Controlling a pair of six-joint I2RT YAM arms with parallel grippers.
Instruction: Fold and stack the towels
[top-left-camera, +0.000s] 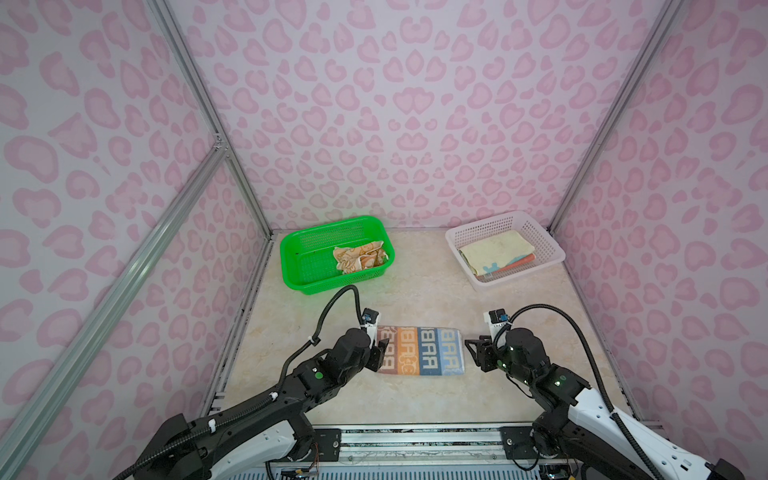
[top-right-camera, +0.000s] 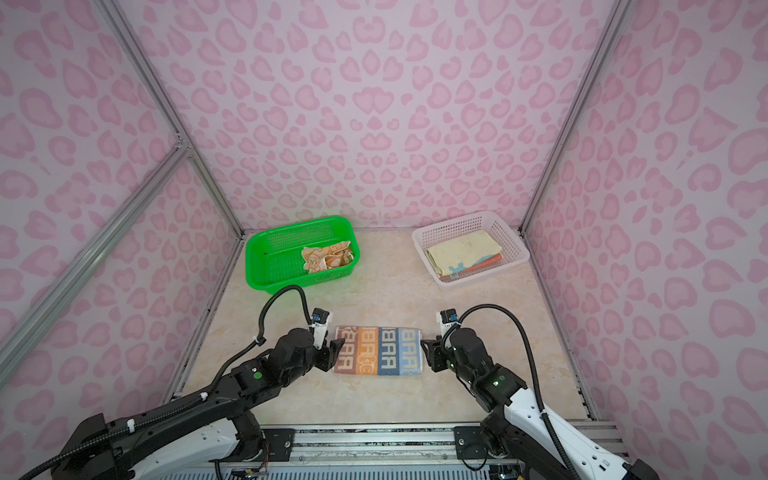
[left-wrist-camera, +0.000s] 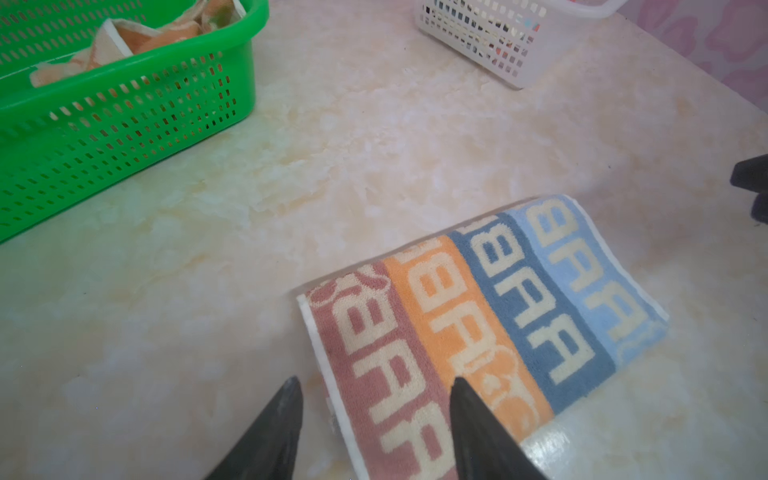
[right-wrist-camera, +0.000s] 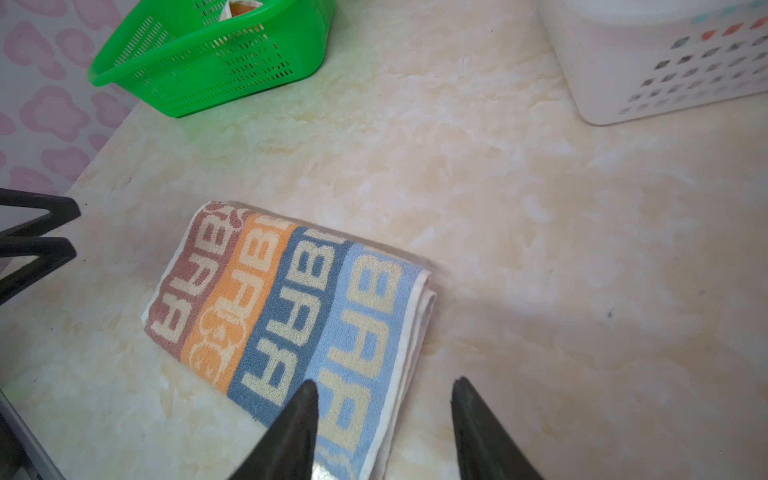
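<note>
A folded striped towel (top-left-camera: 419, 351) (top-right-camera: 379, 351) with white block letters lies flat on the marble table. My left gripper (top-left-camera: 379, 353) (left-wrist-camera: 377, 380) is open at its brown end, one finger over the towel (left-wrist-camera: 478, 316) and one over bare table. My right gripper (top-left-camera: 473, 353) (right-wrist-camera: 385, 381) is open at the light-blue end (right-wrist-camera: 291, 307) in the same way. Neither holds anything. An orange towel with cartoon faces (top-left-camera: 359, 257) (top-right-camera: 328, 257) lies crumpled in the green basket. A pale yellow towel (top-left-camera: 494, 249) sits folded on a coral one (top-left-camera: 523, 261) in the white basket.
The green basket (top-left-camera: 316, 286) (left-wrist-camera: 124, 116) stands at the back left and the white basket (top-left-camera: 519, 278) (right-wrist-camera: 665, 83) at the back right. Pink patterned walls close in three sides. A metal rail (top-left-camera: 415, 436) runs along the table's front edge.
</note>
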